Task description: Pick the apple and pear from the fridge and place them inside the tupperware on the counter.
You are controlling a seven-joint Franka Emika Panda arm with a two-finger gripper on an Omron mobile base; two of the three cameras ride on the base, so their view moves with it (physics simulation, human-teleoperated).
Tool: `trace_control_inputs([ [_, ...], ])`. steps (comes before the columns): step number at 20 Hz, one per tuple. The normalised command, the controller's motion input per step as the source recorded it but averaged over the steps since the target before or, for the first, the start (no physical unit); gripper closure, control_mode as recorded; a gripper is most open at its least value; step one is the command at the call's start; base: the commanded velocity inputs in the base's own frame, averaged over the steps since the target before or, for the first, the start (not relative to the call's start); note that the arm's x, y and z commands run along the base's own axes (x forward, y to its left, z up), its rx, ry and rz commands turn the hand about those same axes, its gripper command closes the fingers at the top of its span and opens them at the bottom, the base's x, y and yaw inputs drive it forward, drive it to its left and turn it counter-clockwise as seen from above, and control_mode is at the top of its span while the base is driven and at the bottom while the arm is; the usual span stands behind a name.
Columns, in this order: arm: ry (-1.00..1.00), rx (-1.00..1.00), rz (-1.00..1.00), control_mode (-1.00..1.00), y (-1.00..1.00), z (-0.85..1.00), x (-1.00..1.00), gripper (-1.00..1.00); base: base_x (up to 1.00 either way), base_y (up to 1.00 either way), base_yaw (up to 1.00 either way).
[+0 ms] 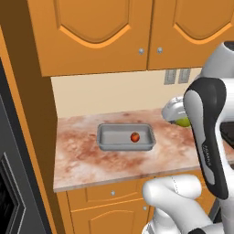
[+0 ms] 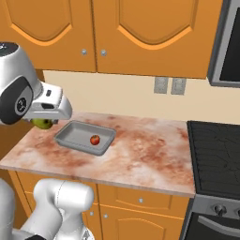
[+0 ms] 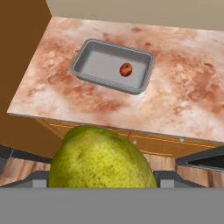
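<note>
My gripper (image 3: 103,183) is shut on the yellow-green pear (image 3: 101,158), which bulges large at the bottom of the hand view. The pear (image 1: 183,121) (image 2: 43,123) peeks out under the white hand (image 1: 175,111) (image 2: 50,108), held in the air in front of the counter (image 3: 183,96) on the near side of the tupperware. The grey tupperware (image 1: 103,137) (image 2: 65,136) (image 3: 83,61) lies on the marbled counter (image 1: 82,160) (image 2: 140,150). The red apple (image 1: 135,137) (image 2: 95,139) (image 3: 126,69) rests inside it, right of centre. The fridge is the dark appliance at the left edge.
Orange wall cabinets (image 1: 100,32) (image 2: 140,33) hang over the counter, with knobbed drawers (image 1: 113,193) below. A black stove (image 2: 213,154) adjoins the counter on the right under a dark microwave (image 2: 230,47). A brown side panel (image 1: 32,114) and a dark appliance (image 1: 11,192) stand left.
</note>
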Motion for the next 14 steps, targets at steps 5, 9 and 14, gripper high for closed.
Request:
trace_control_inputs([
  [5,0.0,-0.07,0.0,-1.0,0.0,-0.9,0.26,1.0,0.0,0.0,0.0],
  [9,0.0,-0.05,0.0,-1.0,0.0,-0.83,0.33,1.0,0.0,0.0,0.0],
  [14,0.0,0.0,0.0,-1.0,0.1,-0.72,0.48,1.0,0.0,0.0,0.0],
])
